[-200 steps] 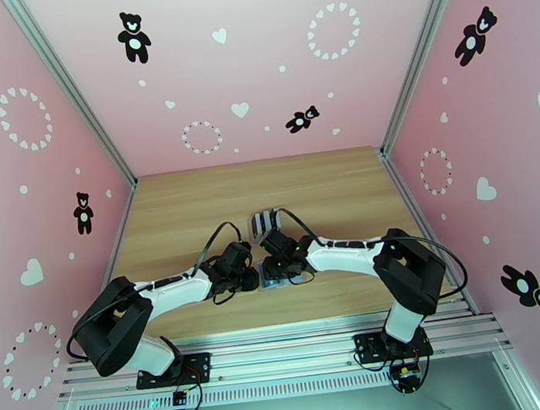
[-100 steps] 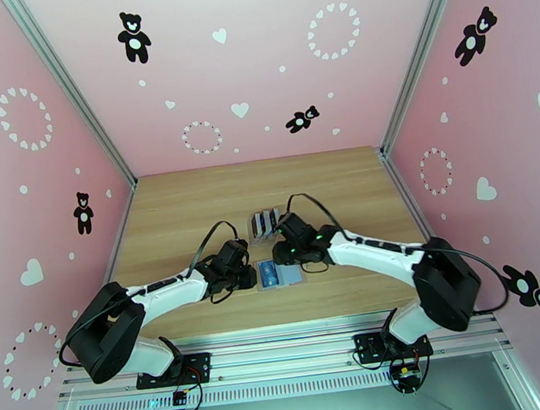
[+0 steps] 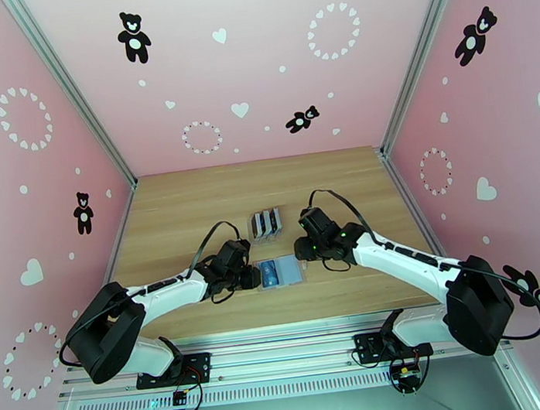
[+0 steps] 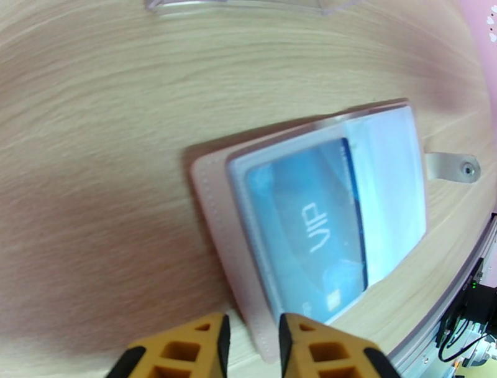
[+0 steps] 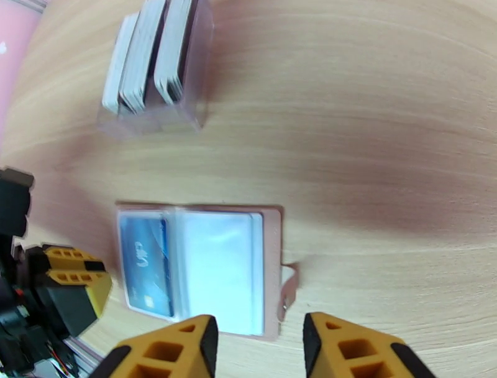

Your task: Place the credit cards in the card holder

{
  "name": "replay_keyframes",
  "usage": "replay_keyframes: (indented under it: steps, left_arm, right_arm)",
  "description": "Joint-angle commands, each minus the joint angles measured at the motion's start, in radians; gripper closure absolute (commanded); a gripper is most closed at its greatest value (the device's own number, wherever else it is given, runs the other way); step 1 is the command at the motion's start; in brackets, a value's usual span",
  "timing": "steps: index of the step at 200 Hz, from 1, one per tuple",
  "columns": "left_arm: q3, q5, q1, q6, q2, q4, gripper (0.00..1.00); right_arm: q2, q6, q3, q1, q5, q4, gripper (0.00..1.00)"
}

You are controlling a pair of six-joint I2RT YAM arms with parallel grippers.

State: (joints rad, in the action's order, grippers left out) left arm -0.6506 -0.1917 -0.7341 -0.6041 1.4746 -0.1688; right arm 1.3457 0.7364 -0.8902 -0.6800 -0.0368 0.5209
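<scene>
Both wrist views read "VIP" on the blue credit card [image 4: 310, 230] sleeved in the open card holder [image 4: 211, 199]. The right wrist view adds grey-white cards [image 5: 146, 56] upright in a clear stand [image 5: 186, 118]. The right gripper [image 5: 258, 329] is spread and empty. The left gripper [image 4: 251, 329] is nearly closed at the holder's edge, its grip unclear.

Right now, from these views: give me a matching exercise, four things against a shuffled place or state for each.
Things:
1. blue card
2. wallet
3. stand
4. right gripper

Places or states:
a. open, to the right of the wallet
b. inside a clear sleeve
c. lying open and flat
d. holds upright cards, on the far side of the wallet

Pairs: 1-b, 2-c, 3-d, 4-a
</scene>
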Motion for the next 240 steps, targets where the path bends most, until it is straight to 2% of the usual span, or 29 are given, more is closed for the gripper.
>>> replay_keyframes:
  steps: [1,116,173,240]
  left_arm:
    - [0.014,-0.025,0.01,-0.008,0.0,0.018,0.69]
    - [0.025,-0.004,0.01,-0.01,0.013,0.019,0.7]
    - [0.026,-0.003,0.011,-0.011,0.022,0.02,0.7]
    - [0.023,-0.003,0.012,-0.009,0.038,0.025,0.76]
  right_arm:
    - [0.016,-0.023,0.022,0.007,-0.001,0.02,0.47]
    - [0.134,-0.006,0.063,0.016,0.073,-0.094,0.5]
    - [0.163,-0.009,0.066,0.016,0.073,-0.106,0.52]
    - [0.176,-0.015,0.053,0.016,0.065,-0.102,0.56]
